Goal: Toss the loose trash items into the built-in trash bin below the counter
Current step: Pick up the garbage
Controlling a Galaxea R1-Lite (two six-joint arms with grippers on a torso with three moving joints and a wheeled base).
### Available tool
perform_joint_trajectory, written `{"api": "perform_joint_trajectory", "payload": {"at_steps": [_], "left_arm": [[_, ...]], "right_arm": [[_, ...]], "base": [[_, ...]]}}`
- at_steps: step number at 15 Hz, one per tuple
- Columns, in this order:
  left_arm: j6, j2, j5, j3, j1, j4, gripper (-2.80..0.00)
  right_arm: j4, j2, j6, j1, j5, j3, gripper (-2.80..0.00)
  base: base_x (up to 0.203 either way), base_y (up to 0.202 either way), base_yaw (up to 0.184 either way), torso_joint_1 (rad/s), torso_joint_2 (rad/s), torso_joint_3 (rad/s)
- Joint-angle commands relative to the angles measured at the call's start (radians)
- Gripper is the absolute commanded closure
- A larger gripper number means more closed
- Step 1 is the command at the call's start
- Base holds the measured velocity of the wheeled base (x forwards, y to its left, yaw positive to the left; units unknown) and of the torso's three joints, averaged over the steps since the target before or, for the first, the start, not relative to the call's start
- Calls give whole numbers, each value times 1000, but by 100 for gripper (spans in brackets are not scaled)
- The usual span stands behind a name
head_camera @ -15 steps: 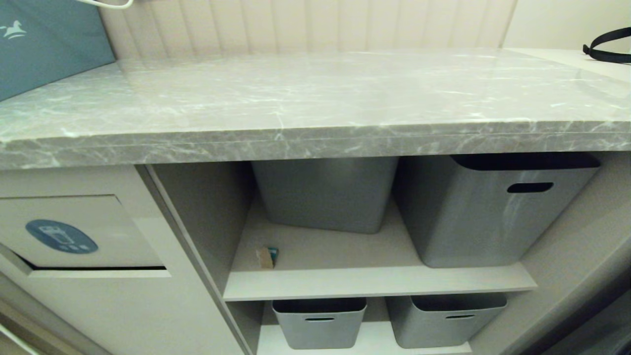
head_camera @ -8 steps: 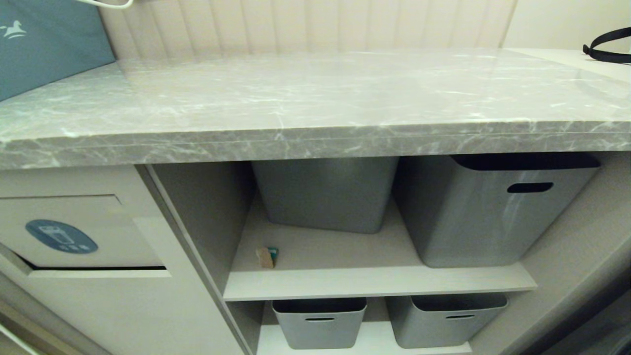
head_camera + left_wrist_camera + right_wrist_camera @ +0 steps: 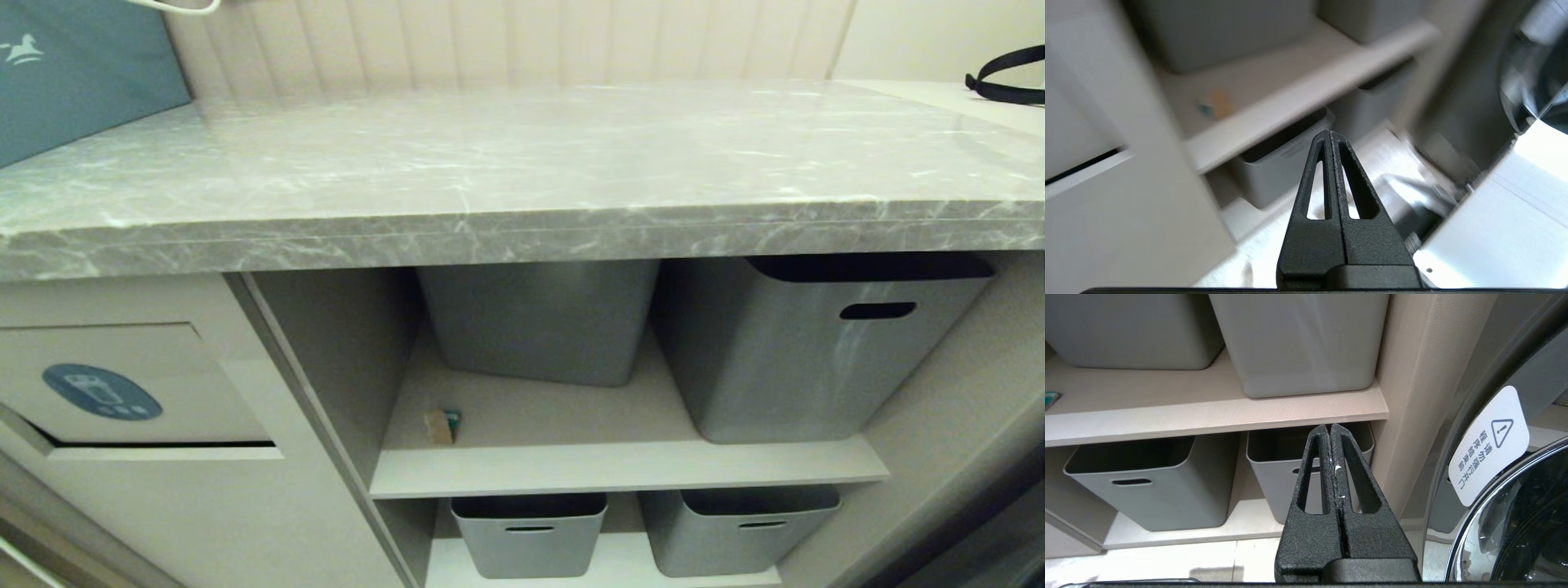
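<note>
The loose trash items are mostly not in view: only one cardboard scrap (image 3: 442, 426), brown with a bit of teal tape, lies on the upper shelf (image 3: 620, 472) under the counter (image 3: 522, 171), in front of a grey tub (image 3: 539, 322) and apart from it. The built-in trash bin (image 3: 122, 384), with its blue sticker, is in the cabinet front just left of this shelf, and its flap looks closed. The left gripper (image 3: 1330, 136) is low in front of the shelves with its fingers pressed together and nothing between them. The right gripper (image 3: 1330, 430) is also closed, seemingly on something thin, near the lower tubs (image 3: 1147, 486). I judge that this scrap is not yet picked up, so grasping it and dropping it in the bin remain.
</note>
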Motion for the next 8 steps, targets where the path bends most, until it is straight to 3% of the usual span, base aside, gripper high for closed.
{"api": "perform_joint_trajectory", "payload": {"at_steps": [1,3,8], "left_arm": [[31,252,-16,-24,-46,-28,0],[79,426,-28,-52,-128,-80,0],[127,598,55,-62,-489,-116,0]], "right_arm": [[0,2,1,0,-1,2,0],[0,2,0,0,0,2,0],[0,2,1,0,-1,2,0]], "base": [[0,0,0,0,0,0],[0,0,0,0,0,0],[0,0,0,0,0,0]]}}
